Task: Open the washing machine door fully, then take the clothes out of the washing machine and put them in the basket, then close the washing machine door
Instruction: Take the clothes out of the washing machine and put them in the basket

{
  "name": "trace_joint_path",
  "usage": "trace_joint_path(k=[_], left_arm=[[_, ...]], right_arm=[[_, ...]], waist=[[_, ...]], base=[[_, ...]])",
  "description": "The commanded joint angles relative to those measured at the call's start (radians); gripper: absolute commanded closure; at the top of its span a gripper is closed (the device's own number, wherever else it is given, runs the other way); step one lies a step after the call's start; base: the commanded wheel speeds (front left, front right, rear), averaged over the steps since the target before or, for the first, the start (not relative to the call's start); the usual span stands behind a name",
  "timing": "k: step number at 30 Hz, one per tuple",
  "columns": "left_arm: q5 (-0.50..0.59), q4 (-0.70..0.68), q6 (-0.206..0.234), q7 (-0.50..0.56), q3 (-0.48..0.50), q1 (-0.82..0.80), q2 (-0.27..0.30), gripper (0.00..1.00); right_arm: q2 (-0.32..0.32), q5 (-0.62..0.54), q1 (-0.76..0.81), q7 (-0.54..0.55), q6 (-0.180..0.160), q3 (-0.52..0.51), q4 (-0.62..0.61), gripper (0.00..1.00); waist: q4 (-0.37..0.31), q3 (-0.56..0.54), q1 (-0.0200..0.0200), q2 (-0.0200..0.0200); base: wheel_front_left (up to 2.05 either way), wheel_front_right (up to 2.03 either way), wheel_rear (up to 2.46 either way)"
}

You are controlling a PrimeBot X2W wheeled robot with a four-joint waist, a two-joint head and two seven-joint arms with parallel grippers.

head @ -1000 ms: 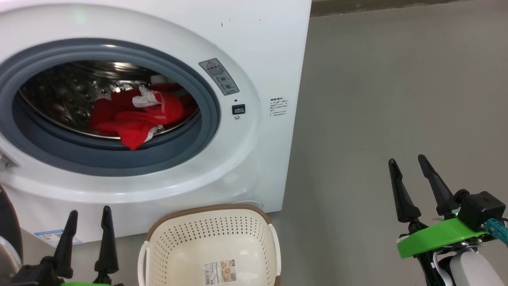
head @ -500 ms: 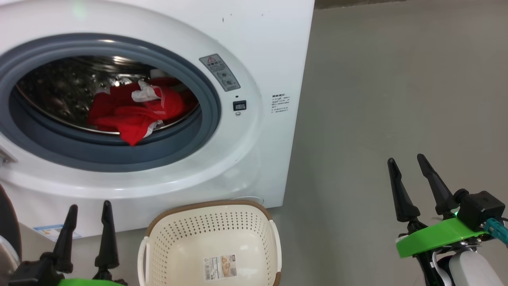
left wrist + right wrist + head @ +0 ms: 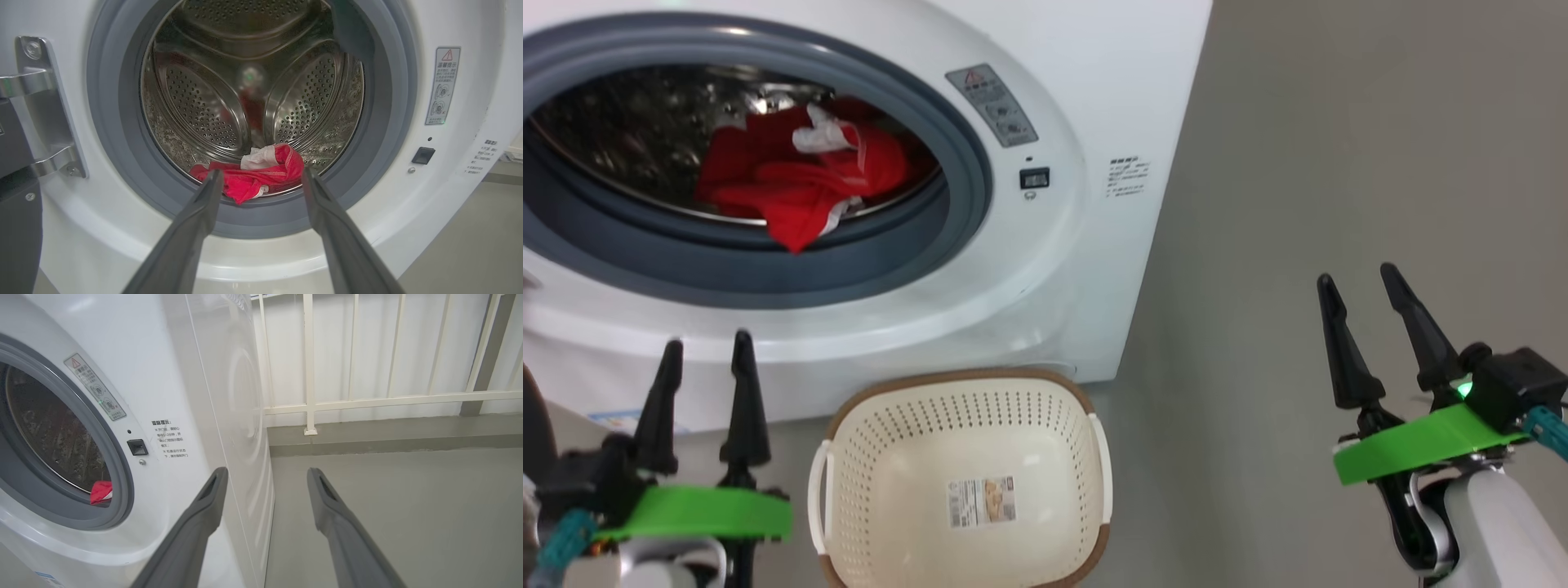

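Logged the washing machine (image 3: 1111,73) at 11 o'clock in the head view, mouth uncovered. Found the washing machine door (image 3: 16,228) swung aside, dark edge at 9 o'clock in the left wrist view, hung on a metal hinge (image 3: 39,106). Noted the clothes (image 3: 792,175) heaped red at the front of the drum (image 3: 253,81), one fold draped onto the grey gasket (image 3: 768,282). Located the basket (image 3: 964,377) at 6 o'clock on the floor (image 3: 1339,163), just in front of the machine, paper label on its bottom. Read the left gripper (image 3: 707,343) at 8 o'clock: fingers spread wide, gripping nothing, aimed at the clothes but apart from them. Read the right gripper (image 3: 1356,273) at 4 o'clock: likewise wide apart and empty, over bare floor.
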Motion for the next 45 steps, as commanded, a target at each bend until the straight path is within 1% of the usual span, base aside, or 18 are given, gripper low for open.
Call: trace_joint_path(k=[1,8,12,22,26,35,45], left_arm=[[-0.005,-0.011,-0.005,-0.006,0.021,-0.048,0.018,0.0],[0.0,0.047,-0.005,-0.006,-0.013,-0.182,0.039,0.0],[-0.016,0.093,-0.005,-0.006,-0.026,-0.265,0.05,0.0],[-0.045,0.22,-0.005,-0.006,-0.03,-0.458,0.073,0.0],[-0.057,0.272,-0.005,-0.006,-0.029,-0.538,0.092,0.0],[-0.071,0.363,-0.006,-0.006,-0.022,-0.683,0.118,0.0],[-0.12,0.484,-0.006,-0.006,-0.094,-0.857,0.158,0.0]], right_arm=[[-0.01,-0.005,-0.037,-0.006,0.007,0.027,-0.031,0.0],[-0.012,-0.018,-0.086,-0.006,0.007,0.029,-0.044,0.0],[-0.011,-0.023,-0.117,-0.006,0.007,0.039,-0.048,0.0],[-0.002,-0.037,-0.178,-0.006,0.007,0.055,-0.052,0.0],[0.004,-0.043,-0.195,-0.006,0.007,0.058,-0.056,0.0],[0.019,-0.058,-0.216,-0.006,0.007,0.068,-0.066,0.0],[0.04,-0.079,-0.248,-0.006,0.007,0.076,-0.071,0.0]], waist=[[0.014,0.044,0.0,-0.0001],[0.022,0.135,0.0,-0.0001],[0.018,0.184,0.0,-0.0001],[-0.013,0.285,0.0,-0.0001],[-0.026,0.321,0.0,-0.0001],[-0.047,0.378,0.0,-0.0001],[-0.068,0.454,0.0,-0.0001]], base=[[0.0,0.0,0.0],[0.0,0.0,0.0],[0.0,0.0,0.0],[0.0,0.0,0.0],[0.0,0.0,0.0],[0.0,0.0,0.0],[0.0,0.0,0.0]])
